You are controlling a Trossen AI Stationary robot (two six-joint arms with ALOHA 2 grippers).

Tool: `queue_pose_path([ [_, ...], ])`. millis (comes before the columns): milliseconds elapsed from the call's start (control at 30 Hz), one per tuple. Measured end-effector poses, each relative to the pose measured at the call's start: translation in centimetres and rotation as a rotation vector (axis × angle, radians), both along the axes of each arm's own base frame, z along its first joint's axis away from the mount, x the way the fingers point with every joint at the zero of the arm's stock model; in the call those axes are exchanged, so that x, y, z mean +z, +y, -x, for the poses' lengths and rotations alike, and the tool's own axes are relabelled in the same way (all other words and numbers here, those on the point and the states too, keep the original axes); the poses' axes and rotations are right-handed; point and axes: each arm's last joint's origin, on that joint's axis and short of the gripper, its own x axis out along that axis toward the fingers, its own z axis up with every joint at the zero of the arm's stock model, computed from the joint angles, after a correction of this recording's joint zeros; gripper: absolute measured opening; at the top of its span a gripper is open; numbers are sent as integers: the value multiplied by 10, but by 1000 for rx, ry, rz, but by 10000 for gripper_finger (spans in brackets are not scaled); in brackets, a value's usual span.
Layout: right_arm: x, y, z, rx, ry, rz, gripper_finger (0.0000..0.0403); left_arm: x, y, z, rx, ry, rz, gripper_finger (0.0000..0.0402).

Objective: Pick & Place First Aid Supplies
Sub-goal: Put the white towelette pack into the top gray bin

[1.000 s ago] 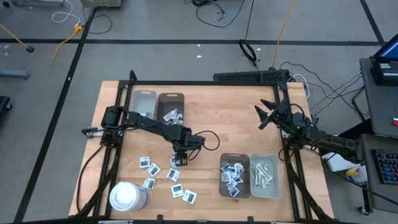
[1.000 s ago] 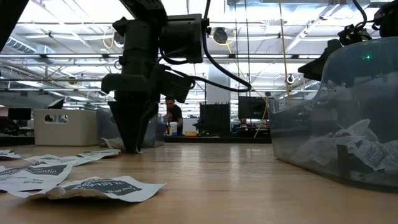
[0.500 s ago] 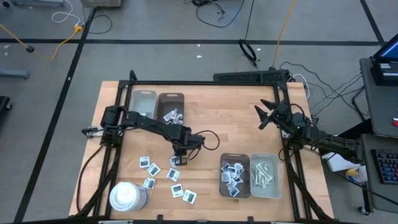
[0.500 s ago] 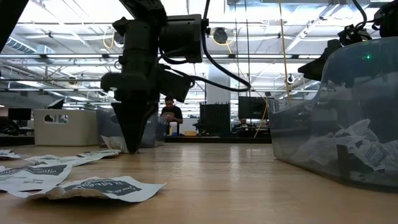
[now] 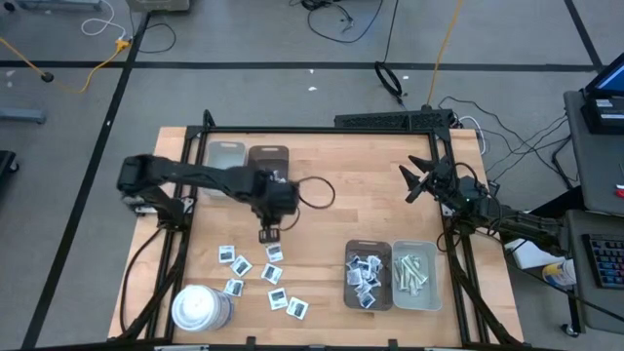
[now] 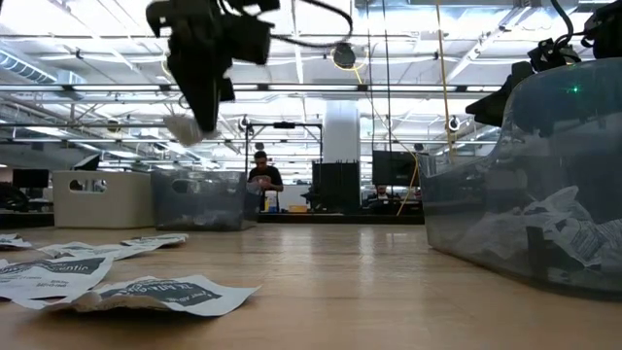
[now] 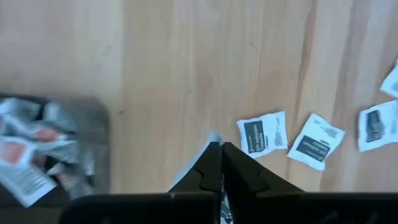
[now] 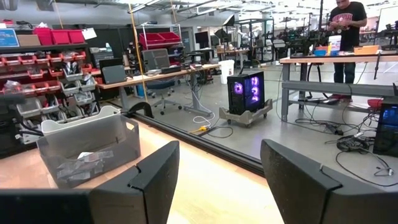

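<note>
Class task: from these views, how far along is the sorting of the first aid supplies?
Done: packets already lie in the brown tray and in the tray nearer the right arm.
In hand: the left tool, shut on a white packet, is raised above the table.
Left: loose packets on the wood. The right tool waits open.

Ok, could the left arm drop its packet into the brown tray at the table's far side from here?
Probably yes. The left gripper, shut on a packet, hangs above the table, and the brown tray lies just beyond it with open wood between.
</note>
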Motion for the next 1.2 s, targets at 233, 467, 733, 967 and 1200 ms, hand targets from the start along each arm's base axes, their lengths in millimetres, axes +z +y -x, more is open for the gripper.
queue_pose_path([
  [233,0,0,0,0,0,0,219,31,16,22,51,-77,-3,7],
  [467,0,0,0,0,0,0,222,32,53,28,298,-45,25,5],
  [733,0,0,0,0,0,0,221,30,119,53,726,18,66,5],
  [967,0,0,0,0,0,0,220,29,162,88,971,114,93,5],
  [1200,0,0,0,0,0,0,221,36,191,126,1146,134,110,4],
])
